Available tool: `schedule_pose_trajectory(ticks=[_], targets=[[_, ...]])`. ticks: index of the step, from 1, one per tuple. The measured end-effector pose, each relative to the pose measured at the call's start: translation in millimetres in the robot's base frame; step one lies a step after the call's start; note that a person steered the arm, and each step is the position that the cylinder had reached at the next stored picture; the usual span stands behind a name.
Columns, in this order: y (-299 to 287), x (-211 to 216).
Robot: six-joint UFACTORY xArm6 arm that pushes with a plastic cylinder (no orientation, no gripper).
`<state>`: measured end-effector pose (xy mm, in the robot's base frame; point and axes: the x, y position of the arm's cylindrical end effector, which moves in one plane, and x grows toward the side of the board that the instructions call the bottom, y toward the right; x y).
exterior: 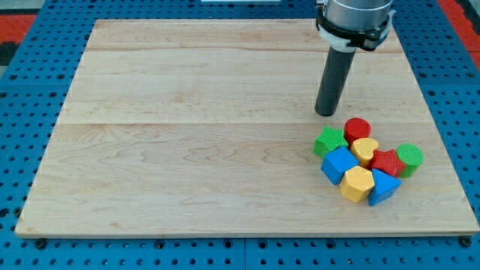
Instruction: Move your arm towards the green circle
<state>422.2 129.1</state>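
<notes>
The green circle (410, 157) is a round green block at the right end of a tight cluster of blocks near the board's lower right. My tip (326, 113) stands on the board above and to the left of the cluster, a short way above the green star-shaped block (329, 141) and well left of the green circle. The tip touches no block. Between the tip and the green circle lie the red cylinder (357, 129), a yellow block (365, 150) and a red block (387, 162).
The cluster also holds a blue cube (338, 163), a yellow hexagonal block (357, 184) and a blue triangular block (383, 185). The wooden board (187, 135) lies on a blue perforated table. The board's right edge runs close to the green circle.
</notes>
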Motion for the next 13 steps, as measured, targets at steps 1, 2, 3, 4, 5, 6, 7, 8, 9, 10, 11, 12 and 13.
schedule_pose_trajectory(ticks=[1,2,3,4,5,6,7,8,9,10,11,12,13], targets=[[0,0],[14,0],[50,-15],[109,-16],[157,10],[206,45],[210,109],[168,136],[149,131],[149,121],[146,121],[149,119],[150,119]])
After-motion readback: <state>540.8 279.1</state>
